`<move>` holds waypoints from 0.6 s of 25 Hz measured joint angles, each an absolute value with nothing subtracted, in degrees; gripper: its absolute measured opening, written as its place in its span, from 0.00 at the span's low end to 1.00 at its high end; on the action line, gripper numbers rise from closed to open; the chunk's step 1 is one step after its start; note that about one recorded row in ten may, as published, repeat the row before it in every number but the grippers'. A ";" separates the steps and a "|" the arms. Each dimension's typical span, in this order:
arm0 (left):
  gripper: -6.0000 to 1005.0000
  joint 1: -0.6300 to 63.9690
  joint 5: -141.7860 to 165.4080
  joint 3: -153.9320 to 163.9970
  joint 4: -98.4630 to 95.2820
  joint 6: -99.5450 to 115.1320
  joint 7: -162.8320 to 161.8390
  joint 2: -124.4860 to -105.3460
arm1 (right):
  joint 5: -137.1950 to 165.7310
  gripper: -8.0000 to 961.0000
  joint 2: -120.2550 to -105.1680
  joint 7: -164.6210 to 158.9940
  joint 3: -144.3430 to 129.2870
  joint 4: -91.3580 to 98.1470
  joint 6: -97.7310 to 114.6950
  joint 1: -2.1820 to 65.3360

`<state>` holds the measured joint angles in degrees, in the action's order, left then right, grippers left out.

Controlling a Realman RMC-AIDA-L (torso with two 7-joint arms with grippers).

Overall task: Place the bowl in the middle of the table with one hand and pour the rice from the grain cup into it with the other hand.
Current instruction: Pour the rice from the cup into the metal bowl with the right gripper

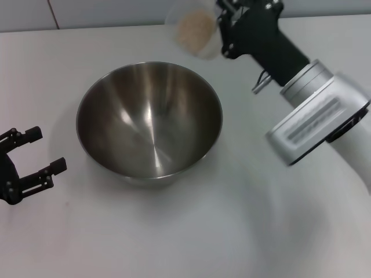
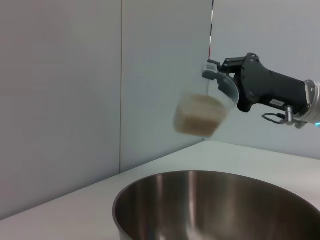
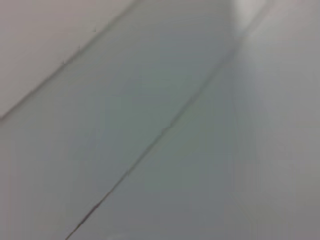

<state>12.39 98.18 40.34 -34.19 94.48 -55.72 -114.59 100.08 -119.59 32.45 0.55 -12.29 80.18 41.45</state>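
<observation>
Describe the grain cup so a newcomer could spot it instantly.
Start at the big steel bowl mid-table. Behind its far rim, the right claw holds the grain cup tilted in the air. It is small, clear plastic, with pale rice inside.

Bare lab-like test room: white table (image 1: 174,237), plain panelled walls (image 2: 60,100)

Pale wall (image 2: 75,100) with vertical panel seams (image 2: 121,85).

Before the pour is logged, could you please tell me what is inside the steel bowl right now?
The bowl shows only its bare shiny interior; no rice has landed. The rice sits in the grain cup, held by the right gripper beyond the far rim. Nothing inside the bowl is covered.
</observation>
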 joint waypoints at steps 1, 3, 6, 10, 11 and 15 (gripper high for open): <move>0.81 12.39 98.18 40.34 -34.19 94.49 -55.72 -114.60 | 100.67 0.03 -119.61 36.06 0.54 -12.79 80.18 41.44; 0.81 12.39 98.43 40.34 -34.18 94.49 -55.72 -114.61 | 101.88 0.03 -119.67 42.67 0.53 -13.65 80.18 41.37; 0.81 12.54 99.11 40.34 -34.18 94.45 -55.72 -114.62 | 104.24 0.03 -119.69 52.29 0.52 -14.34 80.18 41.29; 0.81 12.77 99.68 40.34 -34.19 94.34 -55.73 -114.72 | 108.18 0.03 -119.67 61.26 0.53 -14.24 80.07 41.43; 0.81 12.78 99.71 40.34 -34.19 94.34 -55.71 -114.73 | 109.38 0.03 -119.65 64.11 0.61 -14.27 79.83 41.49; 0.81 12.79 99.72 40.26 -34.19 94.40 -55.52 -114.70 | 112.73 0.03 -119.44 73.59 0.96 -14.44 78.48 41.87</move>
